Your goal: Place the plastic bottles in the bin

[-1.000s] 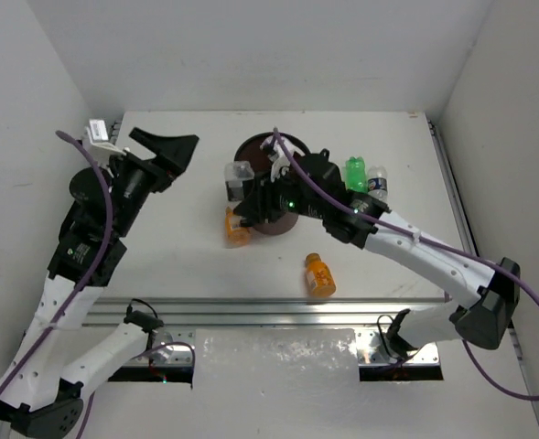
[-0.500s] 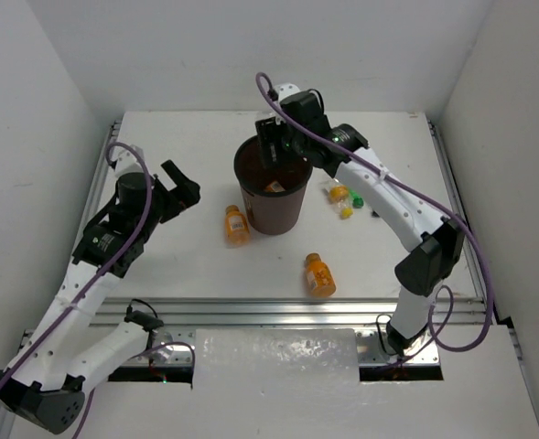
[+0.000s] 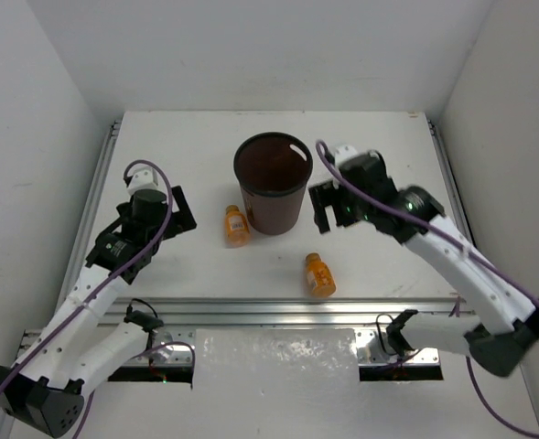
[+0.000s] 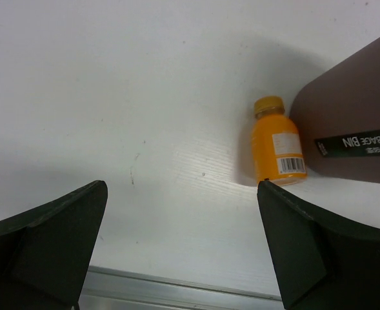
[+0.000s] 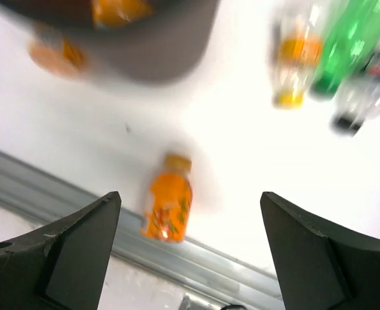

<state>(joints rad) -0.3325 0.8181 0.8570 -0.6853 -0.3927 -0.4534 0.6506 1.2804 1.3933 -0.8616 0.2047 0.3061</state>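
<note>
The left gripper [image 4: 182, 194] is held wide and empty, aimed at a bottle [image 4: 278, 150] just beside the bin [image 4: 351, 123]. The right gripper [image 5: 190, 197], wide too, is seemingly turned toward another bottle [image 5: 168, 205] near the table's [image 3: 187, 146] front edge.

The robot has two arms. The left arm [image 3: 79, 306] and the right arm [image 3: 458, 263] are made of long white pieces, with fat black round parts where they bend. A thin purple cable [image 3: 146, 164] runs along the left arm and loops out near its top. A second purple cable [image 3: 324, 154] runs along the right arm the same way. The left hand [image 3: 176, 210] and the right hand [image 3: 328, 207] are black. Seen up close, each finger [image 4: 44, 248] is a dark, flat wedge with slanted edges.
</note>
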